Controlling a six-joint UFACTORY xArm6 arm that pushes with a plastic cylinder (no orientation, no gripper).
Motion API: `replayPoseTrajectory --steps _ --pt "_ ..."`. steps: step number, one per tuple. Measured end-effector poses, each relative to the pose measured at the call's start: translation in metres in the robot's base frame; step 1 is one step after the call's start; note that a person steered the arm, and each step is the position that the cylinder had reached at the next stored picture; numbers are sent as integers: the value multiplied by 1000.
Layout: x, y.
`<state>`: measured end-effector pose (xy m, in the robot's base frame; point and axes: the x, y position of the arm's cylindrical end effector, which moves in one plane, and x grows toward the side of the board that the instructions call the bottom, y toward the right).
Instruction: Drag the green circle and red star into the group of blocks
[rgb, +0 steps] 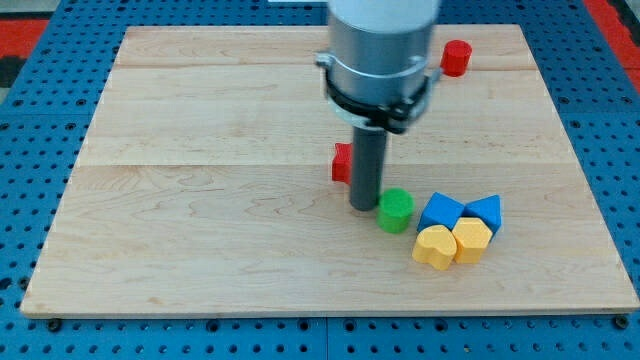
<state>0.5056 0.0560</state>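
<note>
The green circle (396, 209) lies on the wooden board (200, 200), just left of a group of blocks at the view's lower right. My tip (363, 207) rests on the board right against the green circle's left side. A red block (342, 162), partly hidden behind the rod, lies just above and left of my tip; its shape cannot be made out. The group holds a blue block (441, 211), a blue triangle-like block (485, 211), a yellow heart (434, 246) and a yellow hexagon-like block (472, 239).
A red cylinder (456, 57) stands near the board's top edge at the view's right. The arm's grey body (382, 60) hangs over the top middle of the board. A blue pegboard (40, 120) surrounds the board.
</note>
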Motion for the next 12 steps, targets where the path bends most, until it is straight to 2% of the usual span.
replayPoseTrajectory --steps 1,2,4,5,7,8,9,10,11,12 --pt "-46 -60" --pt "-56 -122" --pt "-65 -161" --pt "-98 -119" --pt "-57 -25" --pt "-103 -54" --pt "-107 -14" --pt "-39 61" --pt "-36 81" --pt "-100 98"
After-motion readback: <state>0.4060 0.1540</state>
